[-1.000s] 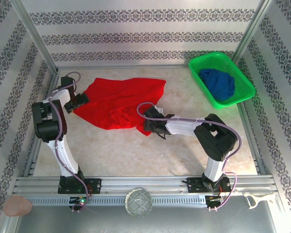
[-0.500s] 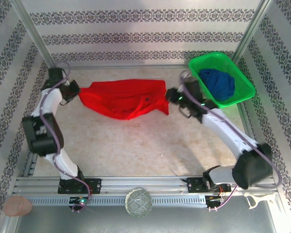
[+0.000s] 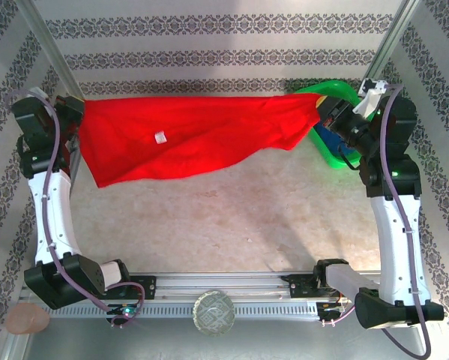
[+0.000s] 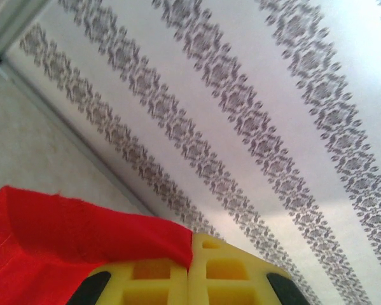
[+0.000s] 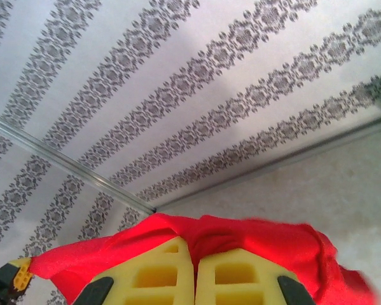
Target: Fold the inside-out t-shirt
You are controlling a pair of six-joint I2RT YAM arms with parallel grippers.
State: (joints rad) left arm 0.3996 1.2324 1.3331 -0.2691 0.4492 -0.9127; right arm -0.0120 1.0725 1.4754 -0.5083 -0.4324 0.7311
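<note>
High above the counter (image 3: pixel 231 225), we see the inside-out t-shirt (image 3: pixel 187 139) stretched between 2 claws. Our left claw (image 3: pixel 74 112) is clamped tight on 1 end, our right claw (image 3: pixel 323 114) on the other, just beside the green basket (image 3: pixel 330 159). A small white tag (image 3: pixel 160 137) shows mid-cloth (red fabric drapes over the yellow pads (image 4: pixel 228 270) in both wrist views), and the lower edge sags deepest at left.

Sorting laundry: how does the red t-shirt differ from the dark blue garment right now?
The red t-shirt hangs spread wide between the left gripper and right gripper; the dark blue garment lies in the green basket. The t-shirt shows fully; the blue garment is mostly hidden. Both are cloth.
</note>
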